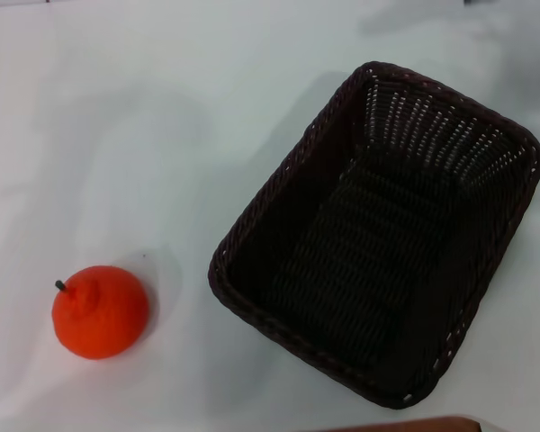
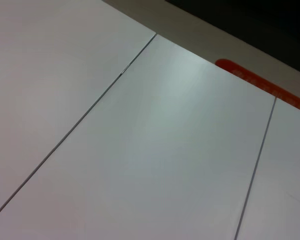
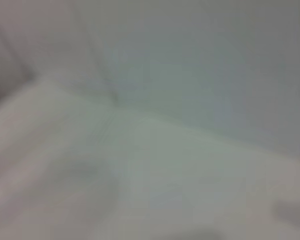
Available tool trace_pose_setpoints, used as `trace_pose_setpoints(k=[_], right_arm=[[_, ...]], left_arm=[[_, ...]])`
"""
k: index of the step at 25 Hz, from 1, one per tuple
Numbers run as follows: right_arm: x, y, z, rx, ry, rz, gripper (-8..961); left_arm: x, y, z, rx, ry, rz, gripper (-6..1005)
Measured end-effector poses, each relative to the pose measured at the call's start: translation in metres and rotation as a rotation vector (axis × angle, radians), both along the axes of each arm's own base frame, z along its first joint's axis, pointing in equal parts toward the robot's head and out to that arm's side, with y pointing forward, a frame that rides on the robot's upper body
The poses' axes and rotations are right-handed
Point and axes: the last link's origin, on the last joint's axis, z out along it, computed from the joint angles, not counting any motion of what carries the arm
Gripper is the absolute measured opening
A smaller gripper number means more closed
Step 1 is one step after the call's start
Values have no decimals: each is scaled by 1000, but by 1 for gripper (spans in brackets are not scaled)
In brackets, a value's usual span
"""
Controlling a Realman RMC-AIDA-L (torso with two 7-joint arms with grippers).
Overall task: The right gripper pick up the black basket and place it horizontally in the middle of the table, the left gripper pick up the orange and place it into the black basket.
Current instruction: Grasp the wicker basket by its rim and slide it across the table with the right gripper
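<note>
The black basket (image 1: 382, 238) stands open side up on the white table (image 1: 144, 117), right of the middle in the head view, turned at a slant, and it is empty. The orange (image 1: 100, 311) sits on the table at the near left, apart from the basket, with its short dark stem pointing up and to the left. Neither gripper shows in any view. The left wrist view holds mostly white table panels (image 2: 140, 150) with thin seams. The right wrist view holds only a blurred pale surface.
An orange-red strip (image 2: 262, 85) runs along the far edge of the table panels in the left wrist view, with a dark area beyond it. A reddish-brown edge (image 1: 405, 425) shows at the bottom of the head view.
</note>
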Motion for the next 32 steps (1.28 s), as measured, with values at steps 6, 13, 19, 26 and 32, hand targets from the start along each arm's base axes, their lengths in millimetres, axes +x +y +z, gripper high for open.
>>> trace_pose_setpoints(k=[6,13,19,26,32], right_arm=[[-3,-6,-11,-146,-193,-31,773],[0,-6,-26,-212,-266,-38,766],[5,-4,-42,-250,-297,-44,744],[22,1,-80,-290,-311,-60,684],[28,2,-93,-286,-296,-15,504]], left_arm=[[0,1,0,-2,-2,-1,883],[1,6,-1,-8,-7,-1,884],[2,11,-2,-12,-12,-5,883],[3,17,-4,-27,-21,2,883],[2,18,-4,-32,-24,4,884]])
